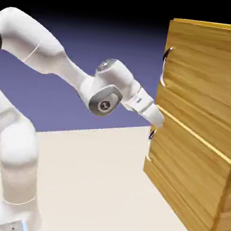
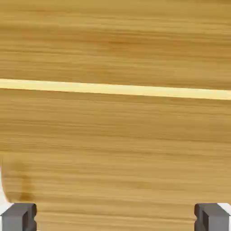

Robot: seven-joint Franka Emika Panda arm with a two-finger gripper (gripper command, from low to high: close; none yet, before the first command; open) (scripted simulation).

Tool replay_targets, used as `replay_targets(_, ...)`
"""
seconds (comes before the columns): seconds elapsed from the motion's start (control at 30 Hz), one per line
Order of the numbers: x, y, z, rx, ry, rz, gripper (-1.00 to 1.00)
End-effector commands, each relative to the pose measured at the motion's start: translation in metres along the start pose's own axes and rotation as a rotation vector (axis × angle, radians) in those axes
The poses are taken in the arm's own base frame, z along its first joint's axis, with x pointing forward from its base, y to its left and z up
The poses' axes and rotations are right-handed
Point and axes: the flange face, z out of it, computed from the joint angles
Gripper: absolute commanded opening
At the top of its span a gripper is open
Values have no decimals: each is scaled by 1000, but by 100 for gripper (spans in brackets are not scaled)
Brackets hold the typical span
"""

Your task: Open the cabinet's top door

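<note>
Fingers [image 2: 115, 217] spread wide, facing the cabinet's [image 1: 197, 132] wood front, top door [image 1: 205, 88] closed.

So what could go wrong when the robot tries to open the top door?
The gripper is wide open, but only flat wood shows between its fingertips, so closing now would probably grab nothing. In the outside view, the hand is down near the lower handle, so it might pull the wrong door. The top door's handle is higher up, and the hand could bump or scrape the wood on its way there.
</note>
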Motion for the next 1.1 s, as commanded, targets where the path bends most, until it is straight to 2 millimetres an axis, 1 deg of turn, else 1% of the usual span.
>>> replay_targets(0.0,5,-2,-5,10,14,7,0)
replay_targets(0.13,23,-12,-23,49,68,33,0)
replay_targets(0.27,37,-21,-42,90,121,54,0)
replay_targets(0.5,52,-38,-73,162,210,81,0)
replay_targets(0.77,54,-59,-100,244,304,95,0)
replay_targets(0.93,48,-73,-110,292,357,96,0)
replay_targets(1.07,39,-85,-114,328,396,93,0)
